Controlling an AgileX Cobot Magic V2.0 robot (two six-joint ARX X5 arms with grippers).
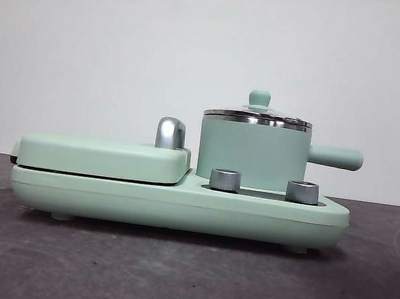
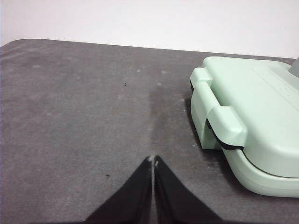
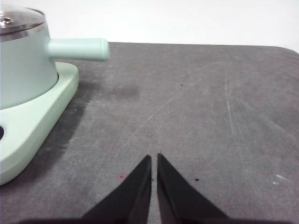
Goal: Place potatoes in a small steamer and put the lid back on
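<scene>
The small steamer, a mint-green pot with a stubby side handle, stands on the right half of a mint-green cooker base. The glass lid with its green knob rests on the pot. The right wrist view shows the same steamer and lid off to one side. No potatoes are in view. My left gripper is shut over bare grey table beside the grill end of the cooker. My right gripper is shut over bare table beside the steamer's handle. Neither gripper shows in the front view.
A flat mint-green grill cover with a chrome handle lies shut on the cooker's left half; its corner shows in the left wrist view. Two metal knobs sit on the base front. The table is dark grey.
</scene>
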